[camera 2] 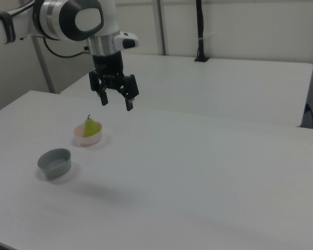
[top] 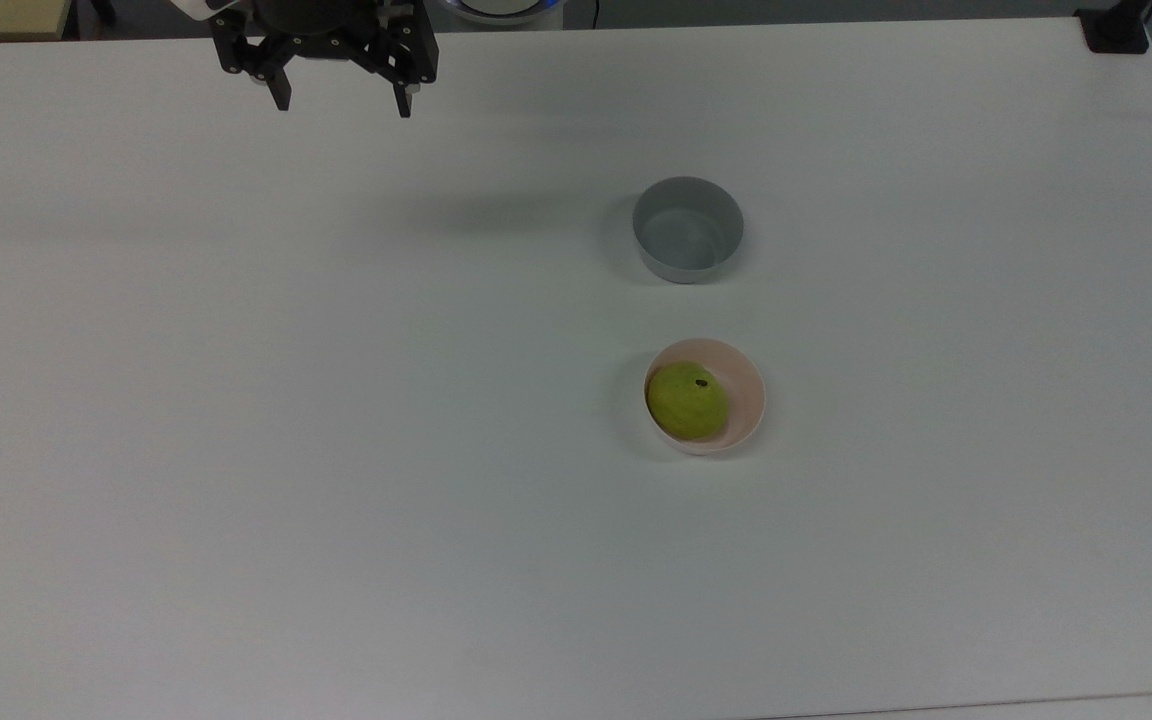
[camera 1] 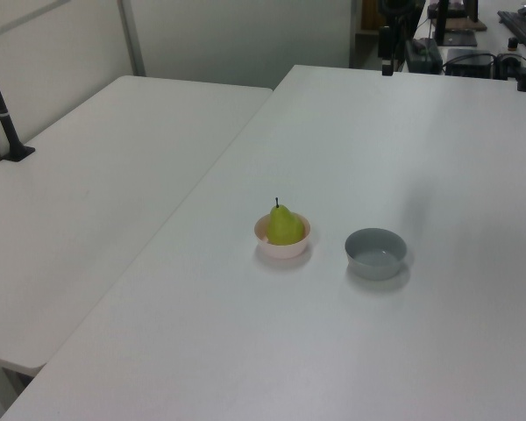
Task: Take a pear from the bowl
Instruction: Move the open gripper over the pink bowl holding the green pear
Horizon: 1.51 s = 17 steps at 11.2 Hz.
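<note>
A yellow-green pear (top: 687, 400) with a short dark stem stands upright in the pale pink bowl (top: 742, 402) near the middle of the white table. The left view has the pear (camera 1: 285, 225) in the bowl (camera 1: 283, 243), and so does the right view, with the pear (camera 2: 91, 127) in the bowl (camera 2: 88, 138). My gripper (top: 343, 104) hangs open and empty high above the table at the top view's upper left, far from the bowl. In the right view the gripper (camera 2: 116, 103) is up in the air, above and to the right of the pear.
An empty grey bowl (top: 687, 229) stands beside the pink one, further up in the top view; the left view has it (camera 1: 375, 253) to the right. A second white table (camera 1: 105, 175) adjoins the left view's left, with a black pole (camera 1: 2, 110) clamped to it.
</note>
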Available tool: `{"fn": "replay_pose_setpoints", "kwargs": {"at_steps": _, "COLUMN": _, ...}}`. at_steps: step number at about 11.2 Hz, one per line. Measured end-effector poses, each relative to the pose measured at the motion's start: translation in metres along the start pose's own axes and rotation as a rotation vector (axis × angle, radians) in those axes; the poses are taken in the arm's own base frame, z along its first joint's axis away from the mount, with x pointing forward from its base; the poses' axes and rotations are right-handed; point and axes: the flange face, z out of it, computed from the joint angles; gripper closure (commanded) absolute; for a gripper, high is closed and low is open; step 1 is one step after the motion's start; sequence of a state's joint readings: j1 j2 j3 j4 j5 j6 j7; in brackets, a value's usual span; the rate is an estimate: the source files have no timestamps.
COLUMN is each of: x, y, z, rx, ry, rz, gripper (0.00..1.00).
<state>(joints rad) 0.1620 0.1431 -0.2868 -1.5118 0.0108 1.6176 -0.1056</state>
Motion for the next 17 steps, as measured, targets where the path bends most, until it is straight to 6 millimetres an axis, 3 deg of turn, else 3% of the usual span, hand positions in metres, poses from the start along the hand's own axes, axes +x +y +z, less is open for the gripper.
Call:
{"fn": "replay_pose_setpoints", "kwargs": {"at_steps": 6, "x": -0.005, "y": 0.000, "z": 0.001, "rx": -0.001, "ry": -0.031, "rz": -0.001, "gripper": 0.00}}
{"fn": "replay_pose_setpoints", "kwargs": {"at_steps": 8, "x": -0.003, "y": -0.014, "z": 0.005, "rx": -0.005, "ry": -0.038, "rz": -0.022, "gripper": 0.00}}
{"fn": "replay_pose_setpoints", "kwargs": {"at_steps": 10, "x": 0.005, "y": -0.052, "z": 0.012, "rx": -0.017, "ry": -0.034, "rz": -0.082, "gripper": 0.00}}
{"fn": "replay_pose_setpoints", "kwargs": {"at_steps": 13, "x": 0.022, "y": -0.155, "z": 0.036, "rx": -0.026, "ry": -0.012, "rz": -0.161, "gripper": 0.00}}
{"fn": "replay_pose_setpoints", "kwargs": {"at_steps": 15, "x": 0.038, "y": -0.210, "z": 0.050, "rx": -0.017, "ry": 0.097, "rz": -0.115, "gripper": 0.00}}
{"fn": "replay_pose_setpoints", "kwargs": {"at_steps": 17, "x": 0.049, "y": -0.242, "z": 0.063, "rx": -0.011, "ry": 0.179, "rz": -0.100, "gripper": 0.00}}
